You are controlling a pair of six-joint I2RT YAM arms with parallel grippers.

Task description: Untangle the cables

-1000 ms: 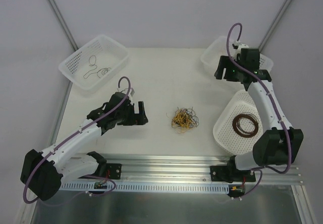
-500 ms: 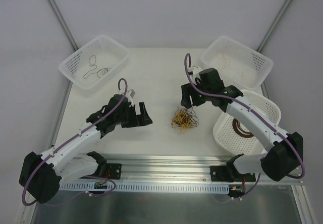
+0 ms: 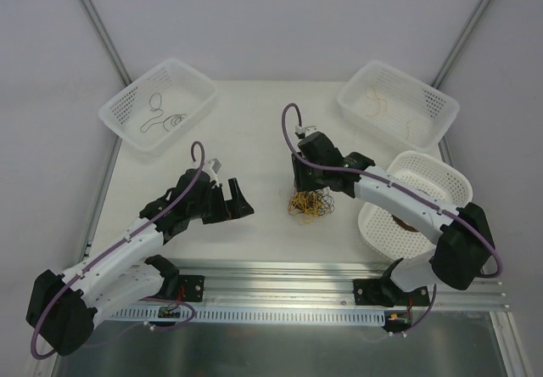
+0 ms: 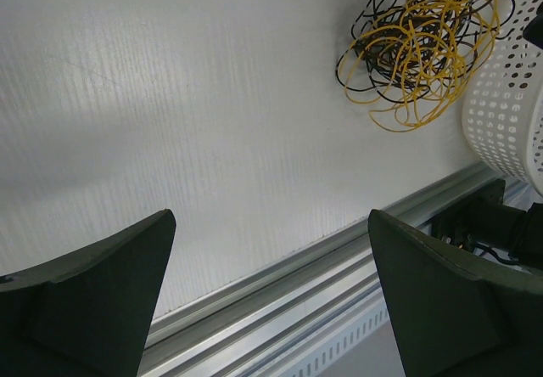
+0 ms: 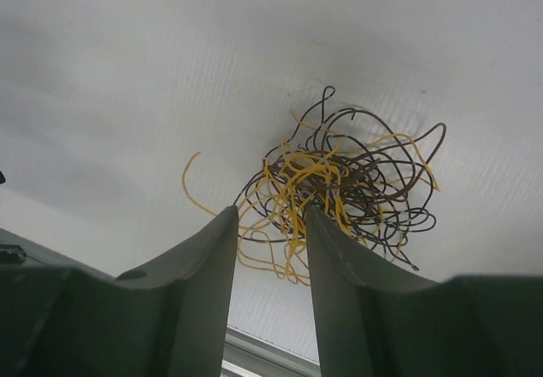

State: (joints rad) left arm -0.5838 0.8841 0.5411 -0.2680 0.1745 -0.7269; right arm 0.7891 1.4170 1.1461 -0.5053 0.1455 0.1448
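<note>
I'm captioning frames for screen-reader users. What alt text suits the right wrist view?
A tangle of thin yellow, brown and black cables lies on a white table. The right fingers rise from the bottom edge, a narrow gap between them framing the tangle's near yellow strands.

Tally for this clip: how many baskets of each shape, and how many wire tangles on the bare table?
Rectangular baskets: 2
Round basket: 1
Wire tangle: 1
Total: 4
</note>
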